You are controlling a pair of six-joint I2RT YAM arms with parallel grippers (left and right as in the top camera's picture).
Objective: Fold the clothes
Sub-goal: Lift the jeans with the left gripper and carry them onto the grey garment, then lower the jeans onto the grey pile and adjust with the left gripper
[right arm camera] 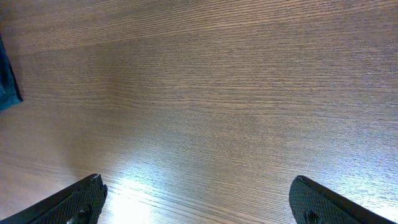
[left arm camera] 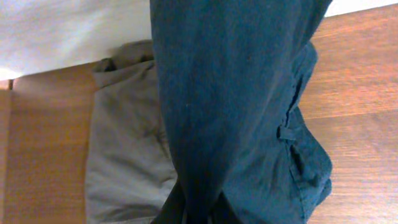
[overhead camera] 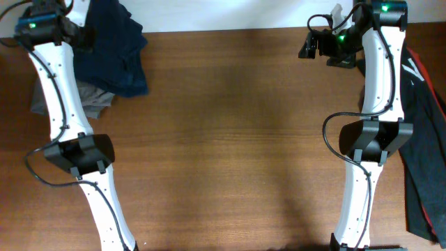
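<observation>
Navy trousers (overhead camera: 115, 52) are at the far-left corner of the table (overhead camera: 230, 139), bunched up and partly lying over a grey-brown garment (overhead camera: 94, 97). Left gripper (left arm camera: 193, 214) holds them. In the left wrist view the cloth funnels straight down into the jaws, so they look pinched on a fold of denim, though the fingers are mostly buried. Belt loop (left arm camera: 287, 132) shows on the lower heap, so the waistband is down there. Right gripper (right arm camera: 196, 190) hangs over bare wood at the far right, jaws wide, nothing in them.

Step in hand, my read: lay the trousers down on top of the grey-brown garment. Folding proper not yet begun.

To do it well:
- Lift high enough that the denim clears the grey-brown piece, else that one comes along.
- Keep them over the grey-brown piece at the far left.
- Put the right gripper on a second point, waistband or hem, so the cloth can be spread, not dumped in a lump.
- A single pinch on heavy denim could slip, so bite more than one layer.

Surface: brown wood-grain, smooth, with some glare in the right wrist view. Cloth should slide easily. A dark garment with red trim (overhead camera: 425, 139) lies along the right edge beside the right arm. White surface (left arm camera: 62, 31) lies beyond the far edge.
</observation>
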